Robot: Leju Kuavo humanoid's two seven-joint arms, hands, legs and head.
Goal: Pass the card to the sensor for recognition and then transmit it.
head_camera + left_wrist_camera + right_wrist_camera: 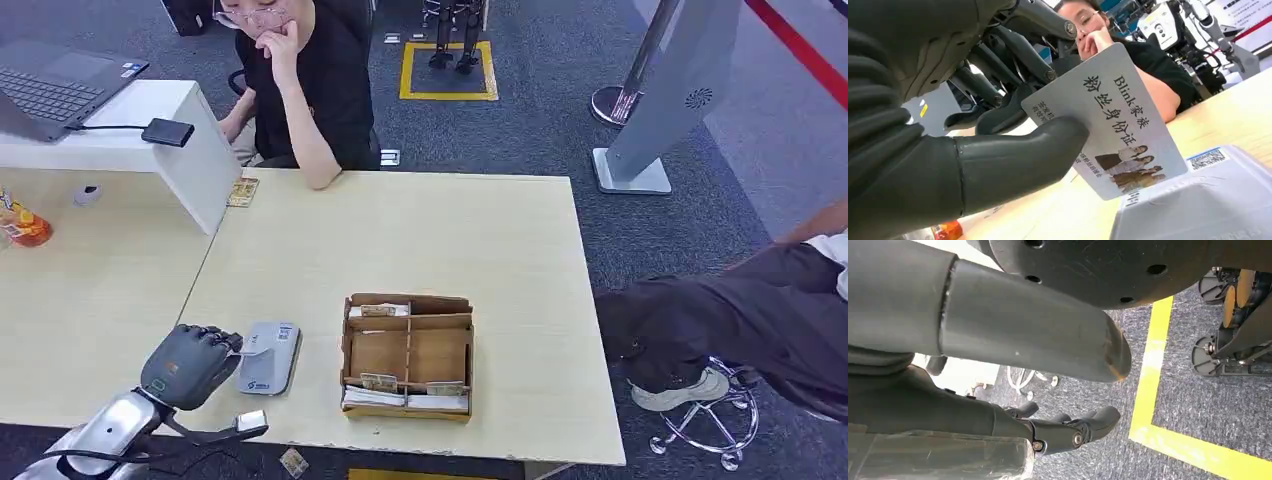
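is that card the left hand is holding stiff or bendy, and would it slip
Probably stiff: the card stays flat though the left hand pinches just one edge. It looks thin and light. Its glossy face might slip under the smooth thumb.

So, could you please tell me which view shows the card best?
The left wrist view: the card is close up, its print readable, pinched by the left hand above the sensor. The head view shows just a pale sliver at the fingers. The right wrist view faces the floor.
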